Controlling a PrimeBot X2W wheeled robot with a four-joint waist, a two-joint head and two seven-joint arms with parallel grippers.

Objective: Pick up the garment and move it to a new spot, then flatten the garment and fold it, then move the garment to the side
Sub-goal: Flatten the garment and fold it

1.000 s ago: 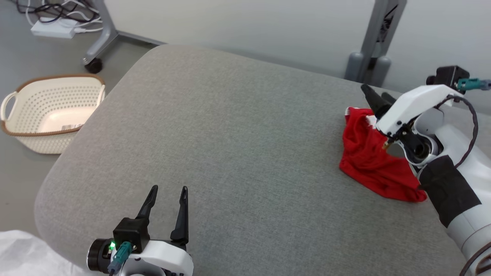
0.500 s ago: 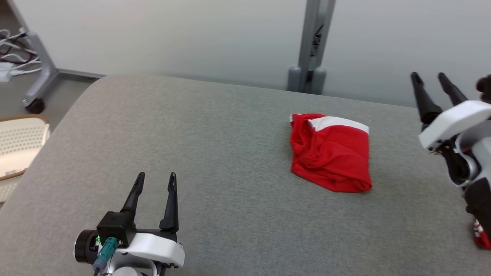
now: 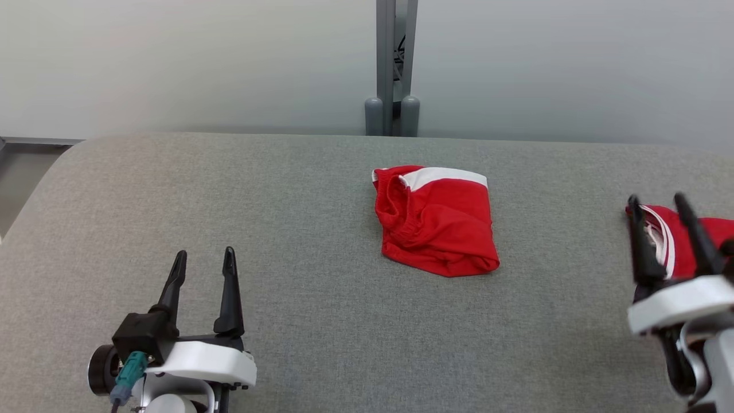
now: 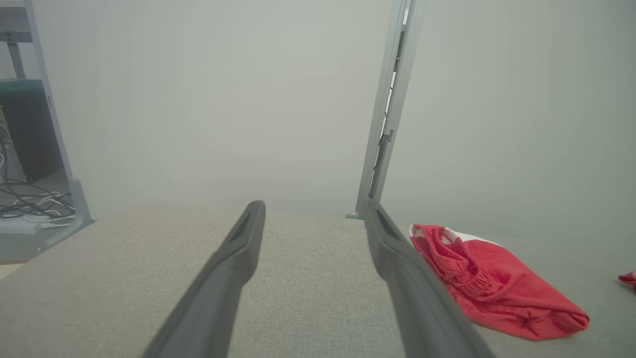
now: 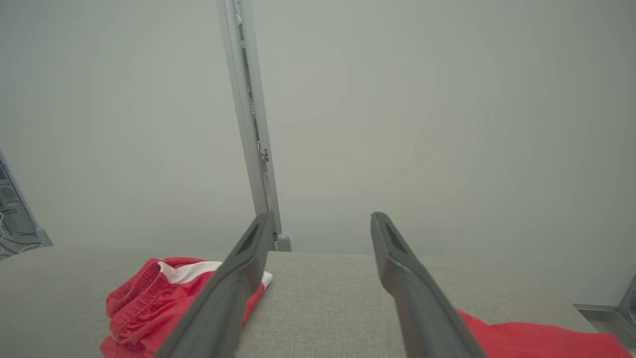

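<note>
The red cloth garment with a white waistband (image 3: 436, 223) lay on the grey fabric-covered table (image 3: 287, 189), just in front of the grey metal post (image 3: 393, 63) and a little to its right. It was gathered into a compact, roughly squared bundle, waistband toward the post and rounded fold toward the robot. Nothing touched it.

The left pincer (image 3: 205, 255) hovered well left of the post and nearer the robot, jaws wide and empty. The right pincer (image 3: 656, 201) stood far right of the post, also wide and empty. Its fingers rose in front of a second red cloth with white trim (image 3: 717, 235) at the table's right edge. They did not touch that cloth.

Judging by its shape, the fold looked finished and the bundle had been let go. Either the last step, moving it to the side, remained, or this spot already counted as the side.

If it remained, the next move would call for one pincer to come in low from the bundle's open side. It would need to close over all the layers at once and carry them level, so the fold did not spill open.
</note>
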